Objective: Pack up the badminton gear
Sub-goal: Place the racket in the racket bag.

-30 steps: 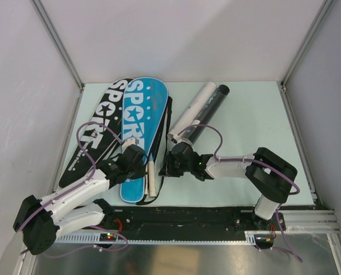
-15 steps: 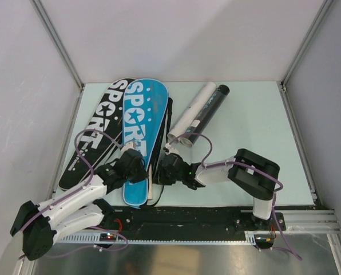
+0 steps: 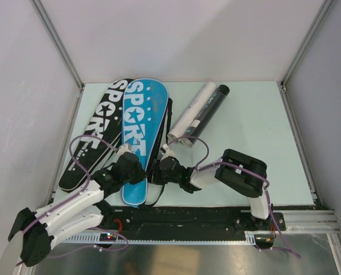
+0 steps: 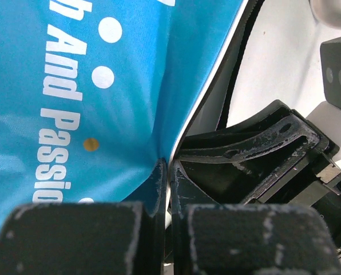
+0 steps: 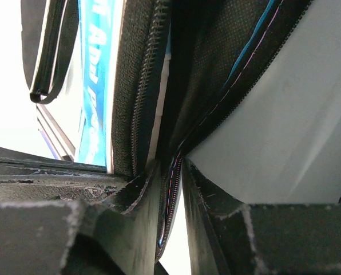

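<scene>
The blue cover (image 3: 141, 134) lies lengthwise on the left half of the worktop (image 3: 256, 132). Its wide end, with the word SPORT, points away from the arm bases, and it partly overlaps the black cover (image 3: 96, 137), which lies just to its left. The left claw (image 4: 166, 172) is at the right edge of the blue cover's narrow near end. Its fingers are pressed together, with a fold of the blue cloth pinched between them. The right claw (image 5: 169, 172) is at the right side of the same end, set narrow, and it grips the dark zipped edge of the blue cover where this gapes. In the gap a pale strip (image 5: 159, 109) shows, but what it is I cannot tell, and the rest of the inside is dark. From above, both claws are mostly hidden by their own wrists. A black strap (image 3: 169, 120) runs along the right edge of the blue cover. Just to the right of the blue cover, the white tube (image 3: 192, 112) and the black tube (image 3: 209, 109) lie side by side, touching and slanted.
</scene>
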